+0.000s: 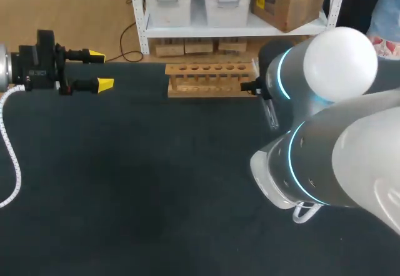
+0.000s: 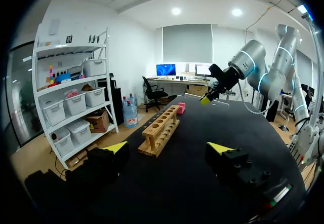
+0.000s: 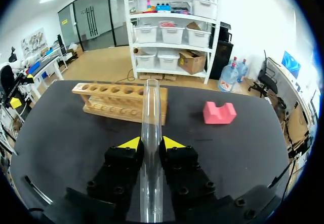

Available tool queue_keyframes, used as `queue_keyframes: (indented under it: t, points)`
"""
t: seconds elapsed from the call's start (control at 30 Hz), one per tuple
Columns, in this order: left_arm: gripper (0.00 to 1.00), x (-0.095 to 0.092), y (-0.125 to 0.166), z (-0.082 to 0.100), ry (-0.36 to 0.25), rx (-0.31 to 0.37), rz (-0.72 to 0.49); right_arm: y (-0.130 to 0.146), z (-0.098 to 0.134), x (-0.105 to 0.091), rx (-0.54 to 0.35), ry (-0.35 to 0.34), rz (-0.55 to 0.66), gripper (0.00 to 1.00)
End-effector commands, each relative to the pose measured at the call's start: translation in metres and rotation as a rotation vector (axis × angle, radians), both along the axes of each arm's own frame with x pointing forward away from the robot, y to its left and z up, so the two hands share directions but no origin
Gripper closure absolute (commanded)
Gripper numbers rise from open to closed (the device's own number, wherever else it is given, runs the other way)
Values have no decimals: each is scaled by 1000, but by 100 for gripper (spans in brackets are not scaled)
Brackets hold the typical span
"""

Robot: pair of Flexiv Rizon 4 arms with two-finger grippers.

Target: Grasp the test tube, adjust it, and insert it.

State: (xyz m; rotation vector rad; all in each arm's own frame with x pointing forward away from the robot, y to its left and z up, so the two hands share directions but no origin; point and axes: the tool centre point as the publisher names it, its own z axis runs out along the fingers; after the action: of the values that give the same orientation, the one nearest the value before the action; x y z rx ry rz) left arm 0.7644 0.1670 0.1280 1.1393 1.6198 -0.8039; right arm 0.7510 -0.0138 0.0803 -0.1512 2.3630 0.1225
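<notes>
Test tube (image 3: 151, 133), one only, is clamped between the two yellow-tipped fingers of the right tool (image 3: 152, 144), above the worktop (image 1: 156, 195). One wooden rack (image 1: 209, 79) sits at upper middle of the head frame. One pink block (image 3: 219, 112) lies near the rack. Left tool (image 1: 100, 70), upper left, is wide open and holds nothing.

1. In the right wrist view, the test tube (image 3: 151, 122) between the right tool's (image 3: 152, 144) fingers is cut off at its near end by the picture's rim.
2. In the head view, the right arm (image 1: 325, 132) hides part of that tool, but much of the tube shows.
3. The same arm covers the right end of the wooden rack (image 1: 209, 76).
4. The left arm (image 1: 25, 64) is cut off at the head view's edge.
5. In the left wrist view, the tube is too small to make out.
</notes>
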Motion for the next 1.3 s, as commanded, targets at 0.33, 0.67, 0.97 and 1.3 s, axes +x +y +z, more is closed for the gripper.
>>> queue_keyframes:
  t: [0.33, 0.67, 0.97, 1.3]
  points:
    - [0, -2, 0, -1, -4, -1, 4, 31, -23, 32, -5, 29, 13, 100]
    - [0, -2, 0, -1, -4, -1, 4, 35, -29, 43, -25, 29, -17, 100]
    - [0, -2, 0, -1, -4, -1, 4, 35, -38, 47, -39, 43, -26, 100]
    - [0, -2, 0, -1, -4, -1, 4, 34, -44, 50, -53, 62, -29, 100]
